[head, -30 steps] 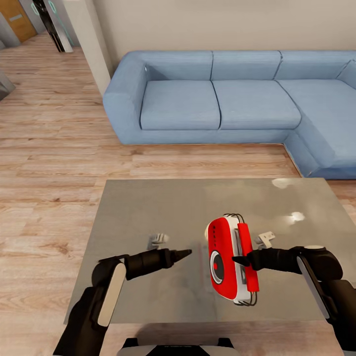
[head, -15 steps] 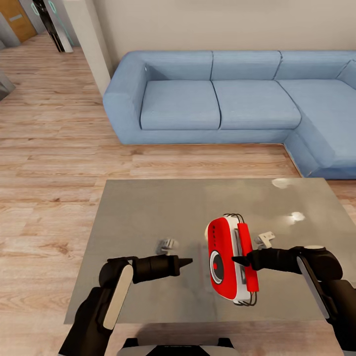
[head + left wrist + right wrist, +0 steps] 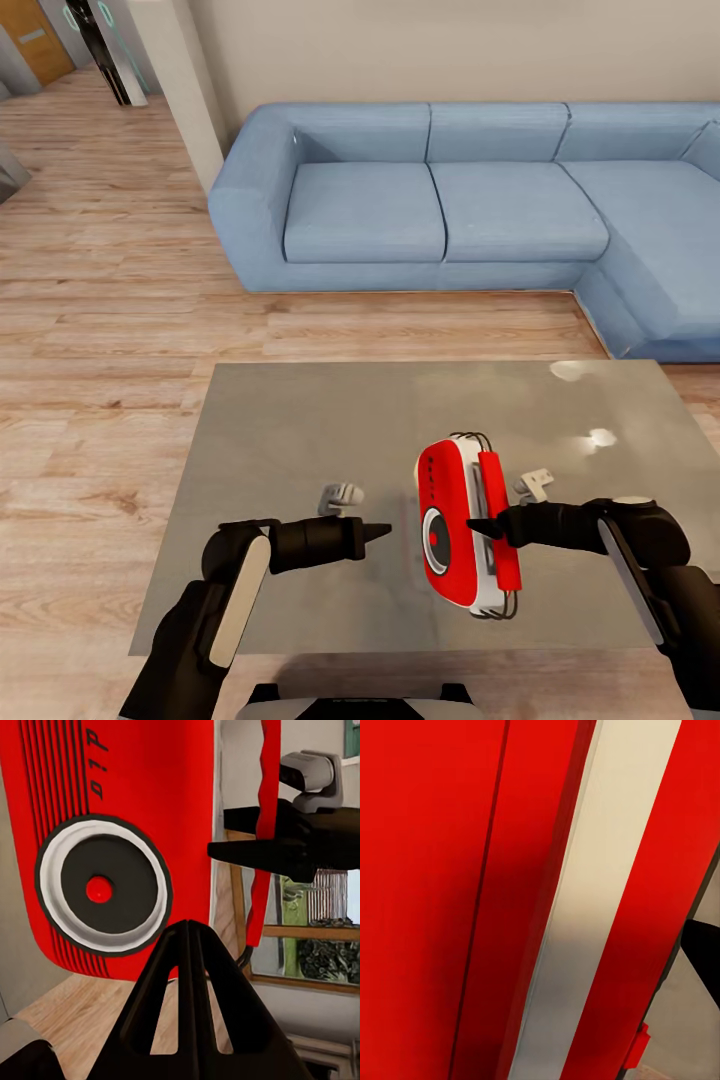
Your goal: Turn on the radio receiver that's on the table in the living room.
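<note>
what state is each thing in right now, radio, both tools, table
radio: held up off the table, dial facing the left tool
right tool: shut on the radio's handle
left tool: shut, tip pointing at the radio's dial, a gap still between them
table: glossy top, mirroring the arms

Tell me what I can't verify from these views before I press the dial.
- Right tool: head view, its tip is against the radio; how firmly it is clamped on the handle can't be told.
- Radio's far side: hidden by its own body.
- Right wrist view: too close to the radio; no dial there.
- On or off: nothing on the radio shows it.
</note>
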